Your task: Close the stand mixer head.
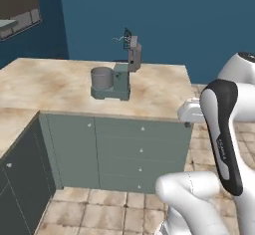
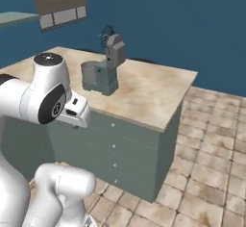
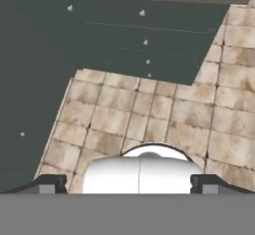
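On the marbled tabletop (image 1: 159, 87), toward twelve o'clock from my base, stands a small teal-green mixer (image 1: 118, 83) with a grey cylindrical bowl (image 1: 101, 77) at its nine o'clock side. Its dark grey stand mixer head (image 1: 133, 54) is tilted up and back on its hinge, with the thin wire whisk (image 1: 121, 36) pointing up and away from the bowl, so the head is open. From the right base camera the same head (image 2: 115, 51) rises above the bowl. My arm is folded low, well apart from the mixer; the hand camera looks down at tan floor tiles (image 3: 149, 109) and dark cabinet fronts (image 3: 114, 40). My pincer (image 3: 130, 181) has its two dark fingertips (image 3: 48, 183) set wide apart, holding nothing. I judge the reach has not begun. To do it well I would lift the hand above tabletop height, come in over the raised end of the head, and press it forward and down toward the bowl, following the hinge's arc so the light mixer does not slide
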